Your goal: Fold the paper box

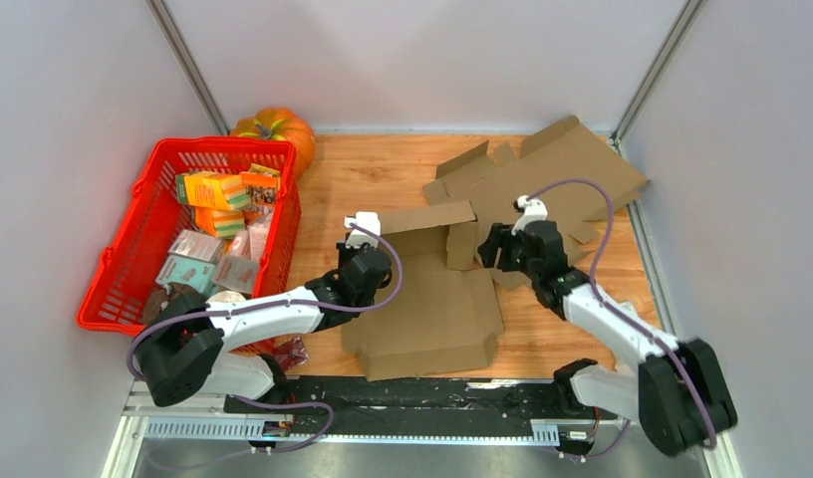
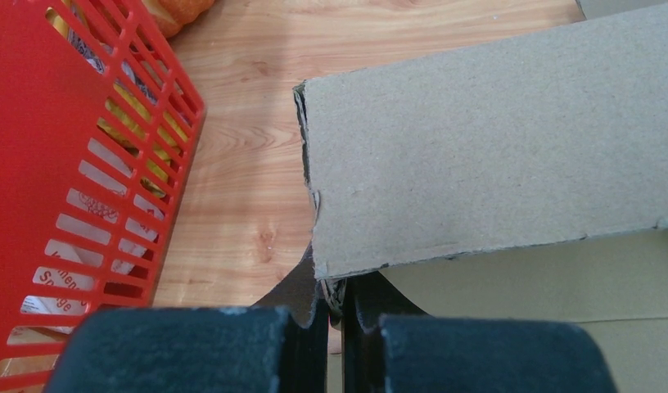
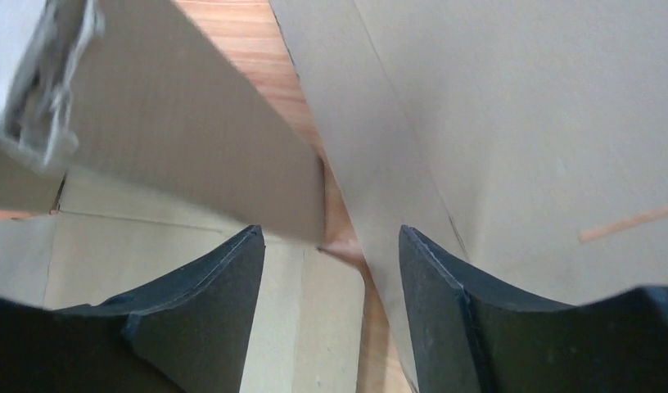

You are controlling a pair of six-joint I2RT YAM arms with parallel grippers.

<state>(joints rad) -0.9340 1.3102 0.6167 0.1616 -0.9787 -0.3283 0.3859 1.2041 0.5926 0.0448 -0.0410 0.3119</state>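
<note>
The paper box (image 1: pixel 432 309) is brown cardboard lying mostly flat in the middle of the wooden table, with its far wall (image 1: pixel 430 217) folded up. My left gripper (image 1: pixel 369 263) is at that wall's left end. In the left wrist view its jaws (image 2: pixel 337 299) are shut on the lower corner of the raised flap (image 2: pixel 494 164). My right gripper (image 1: pixel 494 249) is beside the short upright side flap (image 1: pixel 462 245) at the wall's right end. In the right wrist view it (image 3: pixel 329 237) is open, with a flap (image 3: pixel 191 139) ahead to the left and nothing held.
A red basket (image 1: pixel 228 142) of packets stands at the left, close to my left arm, and shows in the left wrist view (image 2: pixel 60 164). An orange pumpkin (image 1: pixel 278 127) sits behind it. A second flat cardboard sheet (image 1: pixel 567 164) lies at the back right, by the wall.
</note>
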